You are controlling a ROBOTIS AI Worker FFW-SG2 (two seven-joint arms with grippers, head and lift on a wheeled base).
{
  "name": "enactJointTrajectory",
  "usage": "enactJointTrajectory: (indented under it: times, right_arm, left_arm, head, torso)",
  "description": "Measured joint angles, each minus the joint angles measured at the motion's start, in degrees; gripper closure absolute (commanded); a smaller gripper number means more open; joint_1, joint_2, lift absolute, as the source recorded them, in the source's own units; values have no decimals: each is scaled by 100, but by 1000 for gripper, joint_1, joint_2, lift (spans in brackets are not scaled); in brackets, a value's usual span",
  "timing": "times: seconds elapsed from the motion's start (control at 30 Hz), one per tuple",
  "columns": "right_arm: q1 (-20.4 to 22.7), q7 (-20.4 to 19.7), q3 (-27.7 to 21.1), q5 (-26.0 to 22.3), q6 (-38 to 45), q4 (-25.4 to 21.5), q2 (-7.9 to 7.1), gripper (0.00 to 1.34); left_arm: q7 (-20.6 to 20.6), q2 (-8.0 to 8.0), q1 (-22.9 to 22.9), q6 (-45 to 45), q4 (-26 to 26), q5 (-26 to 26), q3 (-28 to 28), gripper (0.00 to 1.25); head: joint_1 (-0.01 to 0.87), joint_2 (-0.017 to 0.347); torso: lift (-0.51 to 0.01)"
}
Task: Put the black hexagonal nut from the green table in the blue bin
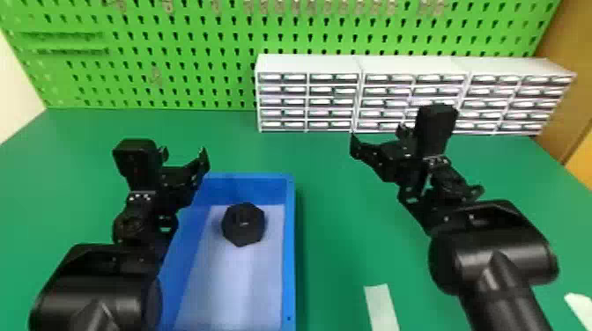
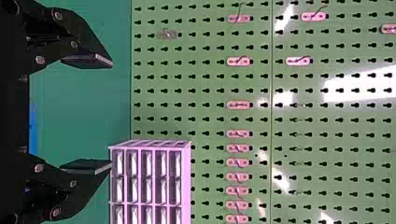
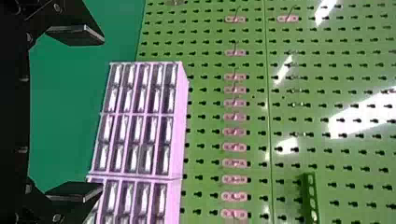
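Note:
The black hexagonal nut (image 1: 243, 224) lies inside the blue bin (image 1: 289, 259), on its pale floor toward the far end. At the bin's far left corner is my left gripper (image 1: 184, 159), open and holding nothing, higher than the nut and apart from it. My right gripper (image 1: 379, 138) is also open and empty, over the green table (image 1: 339, 211) to the right of the bin. Widely parted fingers show for the left gripper (image 2: 110, 115) in the left wrist view and for the right gripper (image 3: 102, 115) in the right wrist view.
White drawer cabinets (image 1: 308, 66) line the table's back right, behind the right gripper. A green pegboard (image 1: 185, 53) rises along the back. One pale strip (image 1: 381, 306) lies near the front, right of the bin, and another white piece (image 1: 579, 308) at the right edge.

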State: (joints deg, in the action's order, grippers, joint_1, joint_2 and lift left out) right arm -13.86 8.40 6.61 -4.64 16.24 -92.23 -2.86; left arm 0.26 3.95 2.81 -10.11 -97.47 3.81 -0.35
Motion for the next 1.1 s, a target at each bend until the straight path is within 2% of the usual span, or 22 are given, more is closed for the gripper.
enactJointTrajectory:
  times: [0.37,0.67,1.1]
  right_arm:
    - [405,-85,-434,139,-624,-25,144,193]
    - [618,-503,-486,204,-987,-28,146,190]
    - [791,-556,-594,346,-1089,-36,154,193]
  left_arm:
    - [0,0,-20,0,-11,13,-89,486]
    - [0,0,-32,-32,-29,22,-106,486]
    - [0,0,-70,-40,-76,-10,-61,486]
  head:
    - [686,51]
    - [686,51]
    - [686,51]
  torso:
    - [-96]
    - [-96]
    - [-96]
